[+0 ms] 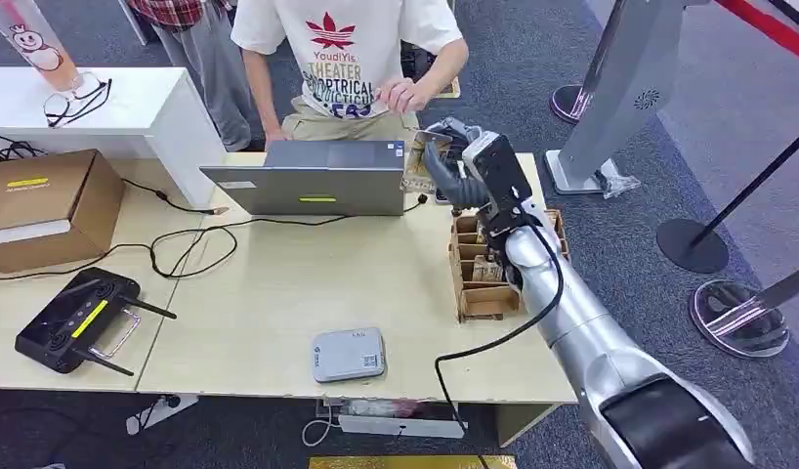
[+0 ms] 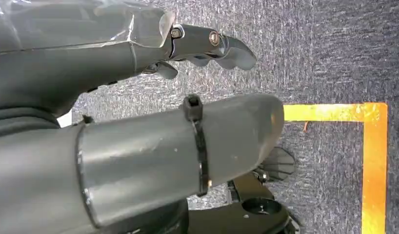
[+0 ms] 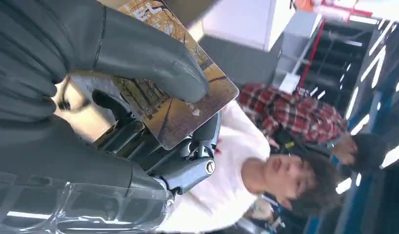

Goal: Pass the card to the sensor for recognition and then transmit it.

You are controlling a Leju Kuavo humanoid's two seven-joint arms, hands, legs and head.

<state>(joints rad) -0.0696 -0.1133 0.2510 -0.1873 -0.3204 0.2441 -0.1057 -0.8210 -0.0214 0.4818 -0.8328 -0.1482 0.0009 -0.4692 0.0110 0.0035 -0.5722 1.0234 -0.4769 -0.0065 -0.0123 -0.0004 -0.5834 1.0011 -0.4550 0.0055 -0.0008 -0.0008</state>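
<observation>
R hand (image 1: 461, 168) is raised over the far R part of the table (image 1: 278, 293), at about 1 o'clock from table centre, just beside the R corner of the grey laptop (image 1: 313, 176). It holds the card (image 1: 416, 166): in the R wrist view the thick thumb (image 3: 153, 63) presses on the card's printed face, a picture of autumn trees & a path, w/ the darker fingers (image 3: 188, 165) behind it, so card is pinched between thumb & fingers, one corner sticking out past the thumb. Card sits at the hand's 9 o'clock side in the head view, towards the laptop. A person in a white printed T-shirt (image 1: 342, 54) stands across the table at 12 o'clock, their hand (image 1: 403, 95) hovering just above & near the R hand, apart from the card. The white sensor (image 1: 349, 354) lies flat near the table's front edge at 6 o'clock, well apart from the card. A cardboard slotted card box (image 1: 479, 278) stands at 3 o'clock, partly under the R arm. L hand (image 2: 139, 97) hangs over grey carpet w/ an orange tape corner (image 2: 368, 146); fingers lightly curled, apart, nothing in them. Brown cardboard box (image 1: 44, 205) at 9 o'clock, black remote controller at 8 o'clock.
</observation>
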